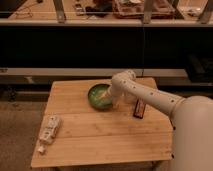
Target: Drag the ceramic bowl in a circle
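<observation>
The green ceramic bowl sits on the wooden table, in its far middle part. My white arm reaches in from the right and bends down over the bowl. My gripper is at the bowl's right inner side, down inside it or on its rim. The arm hides the bowl's right edge.
A dark flat packet lies right of the bowl, under my arm. A white power strip lies near the table's left front edge. A translucent cup is partly hidden behind my arm. Dark shelving stands behind the table.
</observation>
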`<state>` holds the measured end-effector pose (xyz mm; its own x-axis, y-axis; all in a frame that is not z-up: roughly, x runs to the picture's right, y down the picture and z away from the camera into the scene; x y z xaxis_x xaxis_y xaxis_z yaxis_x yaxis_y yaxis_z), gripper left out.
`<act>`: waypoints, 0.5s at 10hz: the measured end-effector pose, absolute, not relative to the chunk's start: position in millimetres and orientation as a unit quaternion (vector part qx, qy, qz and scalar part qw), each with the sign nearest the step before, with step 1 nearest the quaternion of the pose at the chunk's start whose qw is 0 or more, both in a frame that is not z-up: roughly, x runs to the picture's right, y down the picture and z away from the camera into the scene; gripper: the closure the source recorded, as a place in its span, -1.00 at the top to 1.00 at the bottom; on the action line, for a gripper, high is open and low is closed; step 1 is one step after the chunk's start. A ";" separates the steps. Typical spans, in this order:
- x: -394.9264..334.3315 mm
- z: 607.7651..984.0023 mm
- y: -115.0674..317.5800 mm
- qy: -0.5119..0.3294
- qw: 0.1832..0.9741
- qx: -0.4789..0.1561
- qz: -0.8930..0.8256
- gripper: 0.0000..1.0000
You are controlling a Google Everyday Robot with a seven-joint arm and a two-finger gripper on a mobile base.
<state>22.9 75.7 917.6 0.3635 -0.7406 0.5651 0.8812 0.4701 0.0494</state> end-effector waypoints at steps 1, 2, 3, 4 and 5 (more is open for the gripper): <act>24.3 919.7 74.8 -0.267 0.812 -0.132 -0.503 -0.29; 23.4 922.1 75.5 -0.269 0.806 -0.133 -0.511 -0.48; 21.7 923.6 75.8 -0.269 0.801 -0.134 -0.518 -0.53; 21.8 925.8 77.3 -0.267 0.796 -0.137 -0.526 -0.54; 23.9 928.1 79.3 -0.264 0.792 -0.142 -0.532 -0.54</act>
